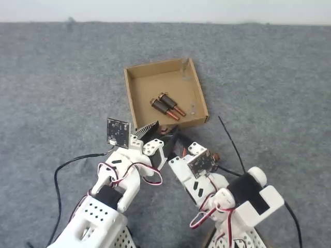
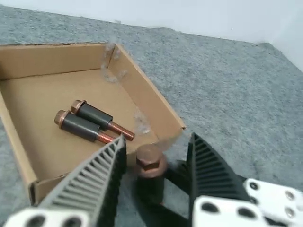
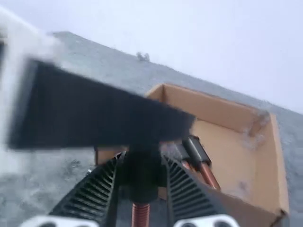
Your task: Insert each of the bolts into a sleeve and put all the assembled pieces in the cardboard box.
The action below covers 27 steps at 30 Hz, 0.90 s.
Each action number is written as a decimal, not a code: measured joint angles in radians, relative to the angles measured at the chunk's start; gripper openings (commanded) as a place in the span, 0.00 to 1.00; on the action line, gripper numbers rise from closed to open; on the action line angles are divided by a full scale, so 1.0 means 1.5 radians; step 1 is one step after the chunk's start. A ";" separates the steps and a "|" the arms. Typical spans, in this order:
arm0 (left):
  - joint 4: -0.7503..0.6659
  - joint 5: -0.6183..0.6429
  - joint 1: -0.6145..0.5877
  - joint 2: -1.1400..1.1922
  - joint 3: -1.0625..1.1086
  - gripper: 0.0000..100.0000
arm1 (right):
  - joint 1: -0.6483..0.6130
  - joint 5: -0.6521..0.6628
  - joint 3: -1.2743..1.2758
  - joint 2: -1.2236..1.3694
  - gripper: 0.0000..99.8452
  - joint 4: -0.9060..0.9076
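Observation:
The cardboard box (image 1: 129,95) sits mid-table with two assembled pieces (image 1: 166,107) lying inside, black sleeves on copper bolts (image 2: 83,126). Just in front of the box's near wall, my right gripper (image 3: 142,163) is shut on a third black sleeve (image 3: 141,182). A copper thread (image 3: 140,215) shows at one end and a copper hex bolt head (image 2: 150,161) at the other. My left gripper (image 2: 157,138) stands open, one finger on each side of that bolt head without touching it. In the high view the left gripper (image 1: 154,130) and the right gripper (image 1: 173,138) meet at the box's front edge.
The table is covered in grey carpet (image 1: 269,77). A thin black cable (image 1: 231,142) trails to the right of the right arm, and another black cable (image 1: 64,168) loops to the left of the left arm. A pale wall (image 1: 165,10) borders the far edge.

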 measured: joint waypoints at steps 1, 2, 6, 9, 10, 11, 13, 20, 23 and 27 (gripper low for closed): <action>0.000 0.005 -0.007 0.000 -0.004 0.20 | 0.009 0.000 -0.001 0.000 0.01 0.004; 0.000 0.008 -0.016 0.000 -0.010 0.20 | 0.016 0.000 -0.002 0.000 0.01 0.005; 0.000 0.013 -0.057 0.000 -0.017 0.20 | 0.024 0.000 -0.003 0.000 0.01 0.005; 0.000 0.013 -0.085 0.000 -0.017 0.16 | 0.025 0.000 -0.003 0.000 0.01 0.005; 0.000 0.013 -0.095 0.000 -0.017 0.14 | 0.025 0.000 -0.003 0.000 0.01 0.005; 0.000 0.013 -0.108 0.000 -0.017 0.10 | 0.025 0.000 -0.003 0.000 0.01 0.005; 0.000 0.013 -0.137 0.000 -0.017 0.03 | 0.025 0.000 -0.003 0.000 0.01 0.005; 0.000 0.014 -0.225 0.000 -0.013 0.01 | 0.028 0.000 -0.003 0.000 0.01 0.005; 0.006 0.017 -0.261 0.000 0.003 0.01 | 0.029 0.000 -0.003 0.000 0.01 0.005; 0.059 0.002 -0.311 0.002 0.004 0.01 | 0.055 0.000 -0.003 0.000 0.01 0.005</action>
